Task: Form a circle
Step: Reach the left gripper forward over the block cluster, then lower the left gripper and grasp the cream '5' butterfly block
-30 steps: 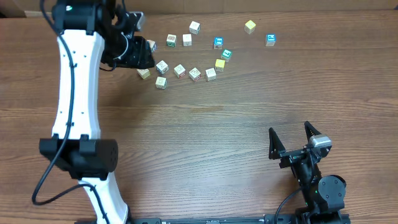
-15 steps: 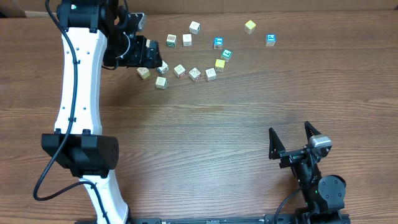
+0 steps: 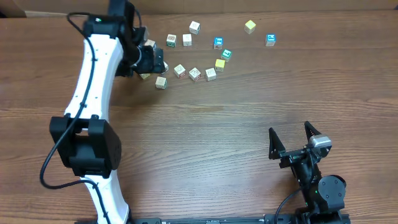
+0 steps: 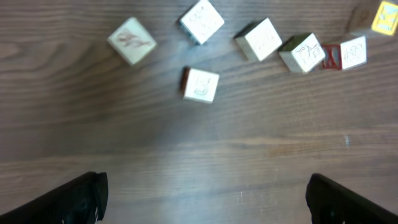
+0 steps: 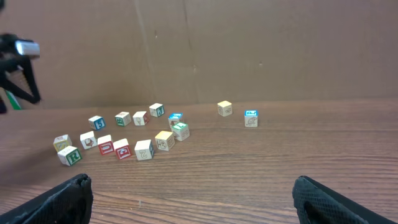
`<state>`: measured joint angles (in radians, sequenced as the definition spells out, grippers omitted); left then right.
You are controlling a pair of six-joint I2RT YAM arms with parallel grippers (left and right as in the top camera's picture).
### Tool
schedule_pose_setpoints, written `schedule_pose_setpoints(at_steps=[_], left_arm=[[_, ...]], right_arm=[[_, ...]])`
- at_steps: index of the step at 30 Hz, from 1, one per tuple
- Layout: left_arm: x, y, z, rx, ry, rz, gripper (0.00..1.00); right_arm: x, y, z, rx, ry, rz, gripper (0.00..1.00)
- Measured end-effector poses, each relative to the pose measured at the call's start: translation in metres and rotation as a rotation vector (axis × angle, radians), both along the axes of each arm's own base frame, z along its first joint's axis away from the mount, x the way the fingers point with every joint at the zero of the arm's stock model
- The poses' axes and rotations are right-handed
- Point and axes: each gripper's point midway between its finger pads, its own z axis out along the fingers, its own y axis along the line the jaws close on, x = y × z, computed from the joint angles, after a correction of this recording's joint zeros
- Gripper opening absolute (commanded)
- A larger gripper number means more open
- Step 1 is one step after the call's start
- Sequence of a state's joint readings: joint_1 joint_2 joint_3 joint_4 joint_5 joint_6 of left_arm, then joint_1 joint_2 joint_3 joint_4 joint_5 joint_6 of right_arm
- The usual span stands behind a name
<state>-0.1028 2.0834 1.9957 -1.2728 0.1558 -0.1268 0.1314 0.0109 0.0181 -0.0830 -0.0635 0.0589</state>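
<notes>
The brown wood-grain tabletop (image 3: 205, 143) carries the unfinished circle of tiny whitish toy cubes with coloured printed faces (image 3: 194, 73) toward 12 o'clock in the overhead view, close to the far edge. Its lower arc sweeps from 7 o'clock through 5 o'clock to a plain yellow cube (image 3: 219, 64) near 3 o'clock. More cubes continue up that side and across the top, with gaps between most of them. 1 whitish stray cube (image 3: 194, 27) sits just beyond the ring at 12 o'clock. A pale yellow cube (image 3: 250, 26) and a blue-faced cube (image 3: 270, 40) lie well apart toward 2 o'clock, nearer the far edge. The white left arm (image 3: 93, 81) reaches from 7 o'clock up to 11 o'clock, and the left end effector (image 3: 158, 64) hovers over the ring's 9 o'clock side. Its fingers are spread wide with nothing between them, and several whitish cubes lie ahead of the gap. The right end effector (image 3: 291, 140) rests at 5 o'clock near the front edge, fingers also spread wide and holding nothing. A broad stretch of bare wood separates it from the cubes, and a brown cardboard wall (image 5: 249, 50) stands behind the far edge.
</notes>
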Motion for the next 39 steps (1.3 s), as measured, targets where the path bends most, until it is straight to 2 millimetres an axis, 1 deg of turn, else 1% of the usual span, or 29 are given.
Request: schedule_pose_setpoints(at_steps=[2,4,8,11,15,16,17,18,19,20,22,25,29,33,35,39], left_arm=[[0.001,-0.011,-0.013,-0.001,-0.002,-0.018,0.99],[0.002,-0.020,-0.021,0.000,-0.011,-0.033,1.00],[0.010,-0.031,-0.030,-0.007,-0.049,-0.052,0.99],[0.011,-0.031,-0.035,-0.004,-0.054,-0.047,1.00],[0.010,-0.023,-0.049,0.041,-0.036,-0.033,1.00],[0.009,-0.021,-0.053,0.052,-0.028,-0.029,0.97],[0.008,-0.020,-0.056,0.060,-0.022,-0.027,0.85],[0.009,-0.018,-0.058,0.067,-0.019,-0.026,0.77],[0.010,-0.018,-0.061,0.071,-0.019,-0.026,0.71],[0.011,-0.017,-0.063,0.075,-0.018,-0.023,0.69],[0.012,-0.017,-0.068,0.077,-0.014,-0.020,0.69],[0.014,-0.017,-0.075,0.078,-0.007,-0.020,0.73],[0.018,-0.018,-0.092,0.083,0.007,-0.020,0.73],[0.026,-0.019,-0.111,0.084,0.003,-0.018,0.67],[0.029,-0.019,-0.116,0.084,-0.001,-0.018,0.62],[0.030,-0.019,-0.122,0.086,0.004,-0.017,0.59]], right_arm=[[0.000,0.000,0.000,0.000,0.000,0.000,1.00],[0.000,0.000,0.000,0.000,0.000,0.000,1.00],[0.000,0.000,0.000,0.000,0.000,0.000,1.00],[0.000,0.000,0.000,0.000,0.000,0.000,1.00],[0.000,0.000,0.000,0.000,0.000,0.000,1.00],[0.000,0.000,0.000,0.000,0.000,0.000,1.00],[0.000,0.000,0.000,0.000,0.000,0.000,1.00],[0.000,0.000,0.000,0.000,0.000,0.000,1.00],[0.000,0.000,0.000,0.000,0.000,0.000,1.00],[0.000,0.000,0.000,0.000,0.000,0.000,1.00],[0.000,0.000,0.000,0.000,0.000,0.000,1.00],[0.000,0.000,0.000,0.000,0.000,0.000,1.00],[0.000,0.000,0.000,0.000,0.000,0.000,1.00],[0.000,0.000,0.000,0.000,0.000,0.000,1.00],[0.000,0.000,0.000,0.000,0.000,0.000,1.00],[0.000,0.000,0.000,0.000,0.000,0.000,1.00]])
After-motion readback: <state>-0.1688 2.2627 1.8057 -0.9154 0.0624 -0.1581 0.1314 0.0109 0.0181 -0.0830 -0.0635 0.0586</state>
